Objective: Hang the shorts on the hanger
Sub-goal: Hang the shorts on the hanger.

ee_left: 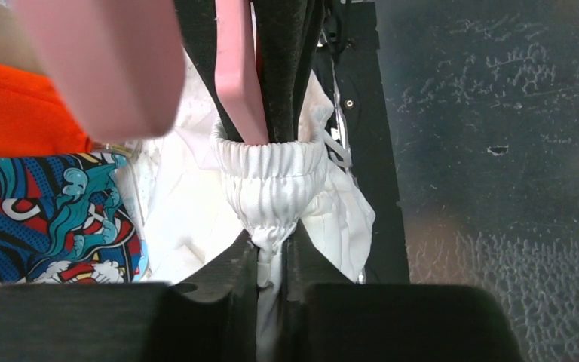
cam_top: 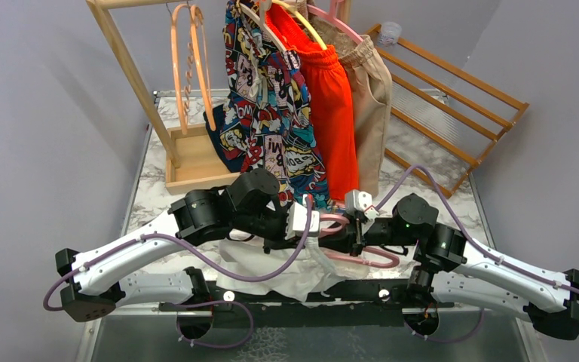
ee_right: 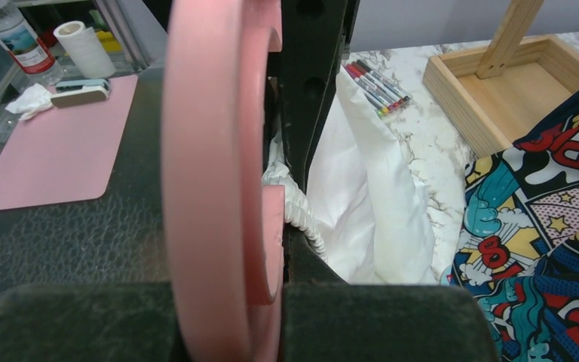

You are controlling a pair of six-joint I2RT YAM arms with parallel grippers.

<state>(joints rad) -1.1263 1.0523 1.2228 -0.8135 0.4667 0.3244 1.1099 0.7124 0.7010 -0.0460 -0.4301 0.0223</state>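
A: Where are the shorts [cam_top: 283,273]?

B: Heaped in the middle of the counter's [cam_top: 145,197] near edge. The gathered waistband is lifted off the heap, up to where the two arms meet.

A: And the claws?

B: The left claw [ee_left: 271,247] is clamped on a pinch of the elastic waistband; its wrist view shows white cloth squeezed between the two fingers. The right claw [cam_top: 341,232] is closed on the hanger [ee_right: 212,188], holding it just above the shorts over that same near edge.

A: So which step is this?

B: Threading, I'd say. In the left wrist view one pink end of the hanger goes down into the mouth of the waistband, with the elastic bunched round it. The other shoulder looks to be outside the cloth, though I can't see that for certain.

A: What does the next move call for?

B: My guess is that the left claw should pull the band away from the right arm to stretch the opening. The right claw could then push the hanger deeper. The elastic is narrow, so the free shoulder may snag on it.
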